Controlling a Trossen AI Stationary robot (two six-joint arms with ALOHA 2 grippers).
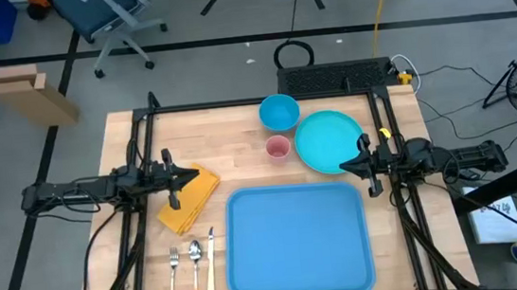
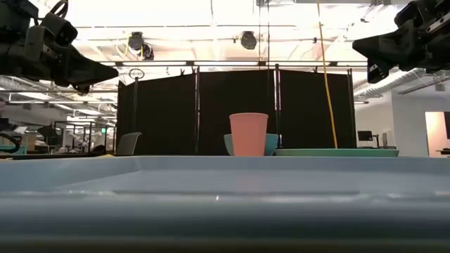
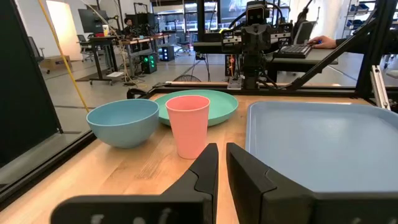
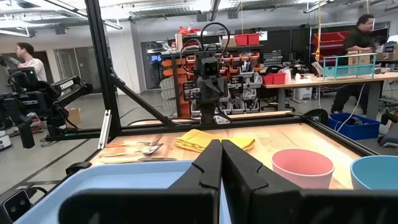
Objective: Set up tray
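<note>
High view showed me a pale wooden table (image 1: 238,128) inside a black frame, on a grey floor with taped lines, an office chair (image 1: 113,16) and a cardboard box (image 1: 30,91) beyond it. The tray (image 1: 298,241) lay flat on the wood at the near edge, with nothing in it that I could see. Just beyond the tray's far right corner sat the turquoise plate (image 1: 329,140); a pink cup (image 1: 278,148) stood beside the plate, and a blue bowl (image 1: 279,112) farther back. Left of the tray lay a fork (image 1: 173,267), a spoon (image 1: 194,261) and a knife (image 1: 210,264) side by side, with a yellow napkin (image 1: 190,199) beyond them. The left gripper (image 1: 195,177) hung above the napkin, its fingers nearly together with a thin gap, gripping nothing. The right gripper (image 1: 344,167) hovered over the plate's near edge, close to the tray's corner, fingers pressed together on nothing. From table height the tray's rim filled the foreground, black partition panels (image 2: 239,112) standing behind. The right wrist view took in a workshop with shelving and people at benches.
</note>
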